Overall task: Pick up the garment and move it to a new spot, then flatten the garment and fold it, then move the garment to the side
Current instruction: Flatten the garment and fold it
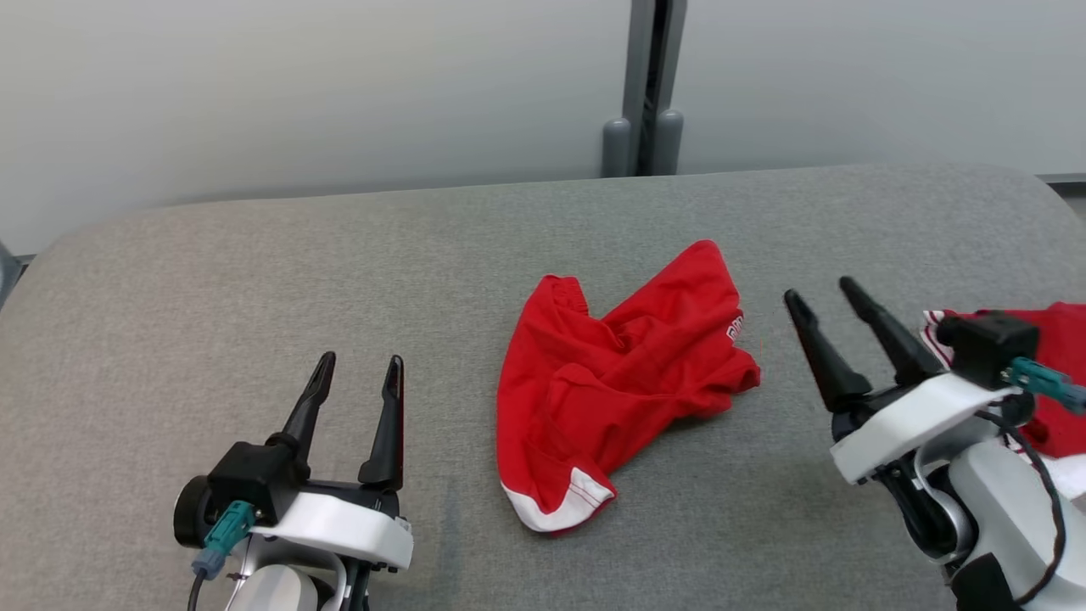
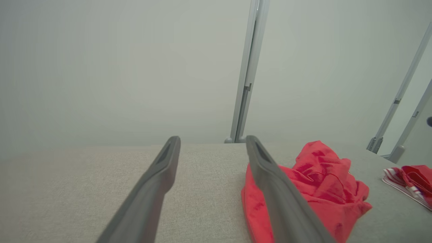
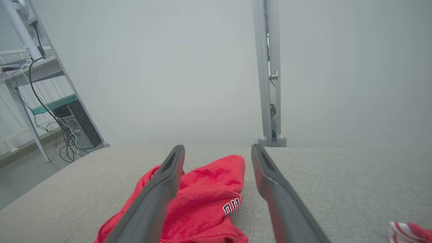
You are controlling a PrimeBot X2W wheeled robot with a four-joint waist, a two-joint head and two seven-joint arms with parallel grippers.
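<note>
Head view: a red garment [image 1: 624, 382] lies crumpled in the middle of a grey, woven-fabric counter [image 1: 254, 280] with rounded corners. The soft cloth is bunched into deep folds, and a white panel with red stitching shows at its near hem. The left gripper [image 1: 361, 362] sits near the counter's front at the left, well apart from the garment, its two tapered dark fingers spread and holding nothing. The right gripper [image 1: 820, 291] sits just beside the garment's right edge without touching it, fingers likewise spread and empty. Behind its white wrist lies a second red cloth [image 1: 1060, 356] with white striped trim, possibly another garment. A grey metal post [image 1: 645, 85] stands against the pale wall behind the counter.

Left wrist view: the left gripper [image 2: 212, 139] shows its smooth matte fingers held wide over bare counter [image 2: 67, 189]. The garment [image 2: 324, 182] rises in a rumpled mound behind the right-hand finger, with the second red cloth [image 2: 411, 179] lying flat beyond it.

Right wrist view: the right gripper [image 3: 217, 147] keeps its fingers parted, with the garment [image 3: 206, 195] heaped low between and behind them. White block lettering [image 3: 232, 207] edged in black is partly lost in a fold. A metal shelf [image 3: 72, 125] with trailing cables stands off the counter's far-left corner.
</note>
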